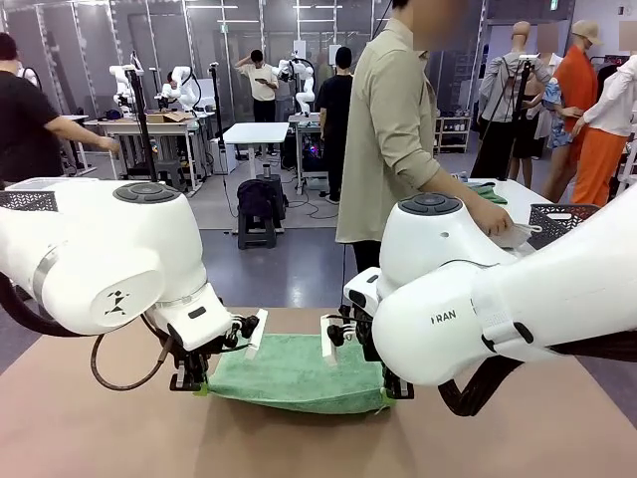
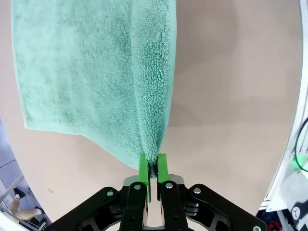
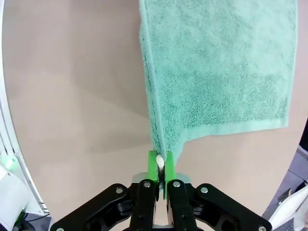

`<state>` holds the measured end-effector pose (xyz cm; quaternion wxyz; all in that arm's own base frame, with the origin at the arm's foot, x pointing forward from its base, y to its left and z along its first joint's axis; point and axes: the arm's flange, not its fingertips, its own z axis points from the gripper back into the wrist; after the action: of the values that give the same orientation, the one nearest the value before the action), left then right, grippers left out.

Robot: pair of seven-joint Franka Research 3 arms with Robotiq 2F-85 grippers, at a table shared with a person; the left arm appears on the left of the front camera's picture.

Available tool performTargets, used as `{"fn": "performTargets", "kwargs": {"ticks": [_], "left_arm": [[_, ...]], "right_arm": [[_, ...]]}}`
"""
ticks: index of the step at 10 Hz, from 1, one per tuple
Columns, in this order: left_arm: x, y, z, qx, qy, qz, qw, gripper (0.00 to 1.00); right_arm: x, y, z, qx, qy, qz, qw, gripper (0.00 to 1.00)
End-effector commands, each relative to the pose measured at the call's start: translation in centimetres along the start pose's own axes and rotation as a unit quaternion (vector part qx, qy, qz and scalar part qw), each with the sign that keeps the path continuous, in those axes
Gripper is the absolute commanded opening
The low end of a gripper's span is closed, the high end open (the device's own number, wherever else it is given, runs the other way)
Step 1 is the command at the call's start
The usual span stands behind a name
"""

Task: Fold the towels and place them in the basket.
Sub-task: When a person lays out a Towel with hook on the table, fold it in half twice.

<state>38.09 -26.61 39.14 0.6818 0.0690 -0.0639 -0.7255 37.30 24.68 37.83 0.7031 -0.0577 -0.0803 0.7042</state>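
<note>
1. clamped tight on one near corner of the towel [image 2: 96, 72] with the left gripper [image 2: 153, 163], jaws pressed together on the terry.
2. likewise with the right gripper [image 3: 160, 161]: shut on the other near corner.
3. slung between both grippers along the pinched edge, sagging in the middle.
4. spread away from the fingertips over the table [image 1: 90, 428], mint green, one layer doubled right at each grip.
5. well beyond the right gripper, at the far side: basket [image 1: 562, 221], a person's hand [image 1: 493, 217] just beside it.
</note>
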Motion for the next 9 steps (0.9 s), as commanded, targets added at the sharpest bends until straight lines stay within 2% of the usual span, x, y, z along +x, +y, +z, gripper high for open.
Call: {"fn": "performTargets", "kwargs": {"ticks": [1,5,9], "left_arm": [[0.3,3.3,-0.8,-0.048,-0.011,-0.02,0.999,0.09],[1.2,10.1,-1.0,-0.06,0.019,-0.015,0.998,0.09],[0.9,15.1,-1.2,-0.067,0.028,0.013,0.997,0.09]], "right_arm": [[0.1,-2.8,0.2,0.011,-0.014,0.015,1.0,0.07],[1.7,-8.8,0.3,0.011,-0.015,0.03,0.999,0.07],[2.3,-12.7,-0.4,0.016,0.008,0.012,1.0,0.07]]}}
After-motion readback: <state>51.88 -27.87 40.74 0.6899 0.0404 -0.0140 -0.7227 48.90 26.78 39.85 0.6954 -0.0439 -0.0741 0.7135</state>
